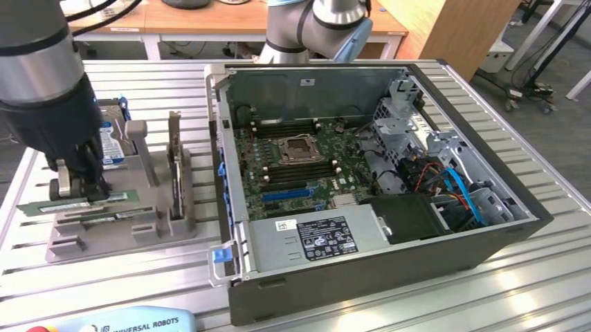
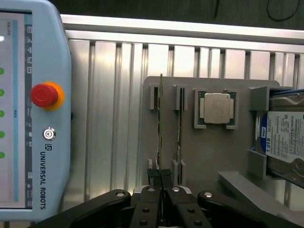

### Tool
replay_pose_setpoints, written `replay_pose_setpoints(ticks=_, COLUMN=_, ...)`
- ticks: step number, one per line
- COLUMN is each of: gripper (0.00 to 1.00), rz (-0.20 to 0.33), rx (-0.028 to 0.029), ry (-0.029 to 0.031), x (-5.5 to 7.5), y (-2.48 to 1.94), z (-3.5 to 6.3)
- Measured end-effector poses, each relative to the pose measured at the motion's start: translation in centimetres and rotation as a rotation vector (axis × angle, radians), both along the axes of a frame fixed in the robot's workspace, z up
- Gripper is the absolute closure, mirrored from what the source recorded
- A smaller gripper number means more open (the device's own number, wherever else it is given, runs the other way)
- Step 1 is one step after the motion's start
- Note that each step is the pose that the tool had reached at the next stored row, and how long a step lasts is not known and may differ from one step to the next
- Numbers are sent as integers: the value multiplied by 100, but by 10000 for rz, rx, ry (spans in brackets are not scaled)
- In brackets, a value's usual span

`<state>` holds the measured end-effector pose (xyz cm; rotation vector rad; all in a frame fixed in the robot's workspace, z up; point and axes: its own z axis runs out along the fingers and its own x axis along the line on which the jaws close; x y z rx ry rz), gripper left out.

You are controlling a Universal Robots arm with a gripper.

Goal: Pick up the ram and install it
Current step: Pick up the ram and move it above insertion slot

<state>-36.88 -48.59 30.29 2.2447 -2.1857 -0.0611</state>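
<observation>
Ram (image 2: 161, 114): slim, long green board, seen edge-on, lifted out of slot nearest edge of grey holder (image 2: 213, 156). Gripper (image 2: 161, 180) jaws closed on ram near holder's end. 2nd identical stick (image 2: 179, 126) in adjacent slot, processor chip (image 2: 217, 108) beside it.

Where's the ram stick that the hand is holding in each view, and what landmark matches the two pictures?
Exterior view: the ram sits at the exterior view's left, above the grey holder, under the hand.
Wrist view: the ram stands edge-on, the stick farther from the processor chip, its end pinched in the hand.
Shared landmark: the blue-labelled hard drive.
</observation>
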Motion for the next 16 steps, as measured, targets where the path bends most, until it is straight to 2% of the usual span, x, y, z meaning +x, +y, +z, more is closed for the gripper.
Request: replay_pose_setpoints(ticks=16, gripper=89, rz=0, rx=0, ry=-1, x=2, y=0, z=528)
